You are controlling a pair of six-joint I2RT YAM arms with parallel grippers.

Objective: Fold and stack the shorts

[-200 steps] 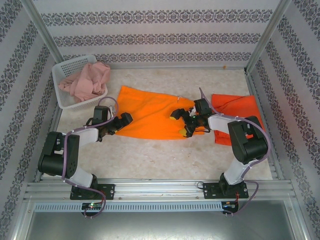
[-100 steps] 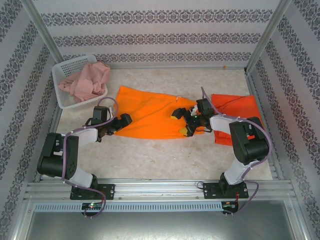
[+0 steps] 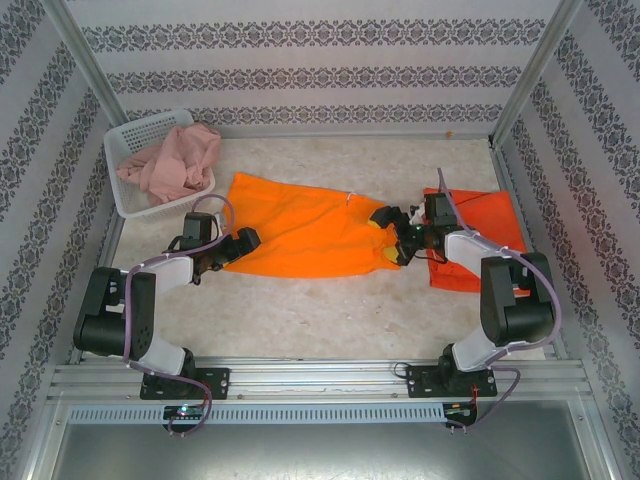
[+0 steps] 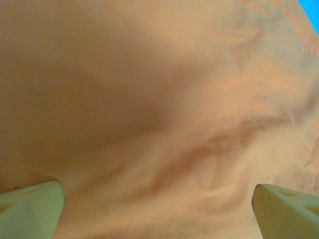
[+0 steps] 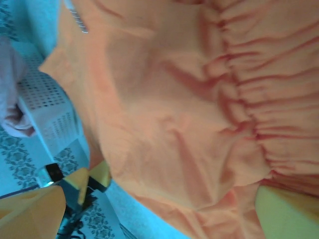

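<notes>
Mottled beige tabletop [image 3: 330,310], patterned wallpaper walls [image 3: 320,80], metal frame. Bright orange shorts [image 3: 300,235] lie spread flat mid-table, lightly wrinkled, gathered waistband at the right end. Red-orange shorts [image 3: 480,225] sit at the right, probably folded. Dusty pink shorts [image 3: 170,160] are heaped in the white mesh basket [image 3: 130,135], far left. Left gripper [image 3: 250,240] is at the orange shorts' left edge and right gripper [image 3: 385,238] at the right edge, both with jaws spread wide and gripping nothing.

Orange shorts [image 5: 174,124] — rumpled, close up.
</notes>
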